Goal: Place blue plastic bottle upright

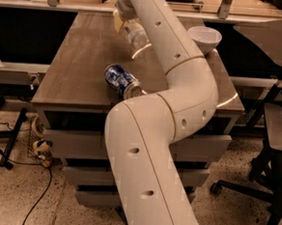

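Pincer [120, 20] over far bench [81, 66], seemingly clamped on blue plastic bottle [134, 36] — long axis slanting down-right, not vertical.

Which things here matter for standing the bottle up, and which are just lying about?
Job: clear bluish plastic water bottle, tilted over the far end of the brown wooden table; the robot's hand at its upper end.
Lying about: blue-and-white patterned metal can on its side near the front edge; white round bowl, far right; dark office chair alongside.
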Action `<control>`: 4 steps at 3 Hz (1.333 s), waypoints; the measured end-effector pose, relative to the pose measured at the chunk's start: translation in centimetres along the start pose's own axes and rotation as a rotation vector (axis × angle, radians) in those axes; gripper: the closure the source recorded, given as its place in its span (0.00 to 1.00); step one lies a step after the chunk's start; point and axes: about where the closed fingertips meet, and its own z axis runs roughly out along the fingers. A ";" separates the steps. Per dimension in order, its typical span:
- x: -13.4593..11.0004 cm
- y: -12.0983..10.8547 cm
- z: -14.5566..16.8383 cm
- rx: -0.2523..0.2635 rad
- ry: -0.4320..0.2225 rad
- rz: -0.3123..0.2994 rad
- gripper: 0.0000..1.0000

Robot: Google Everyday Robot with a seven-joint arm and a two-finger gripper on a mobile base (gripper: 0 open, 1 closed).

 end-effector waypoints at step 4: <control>-0.3 -8.4 -6.4 -0.164 -0.484 0.031 1.00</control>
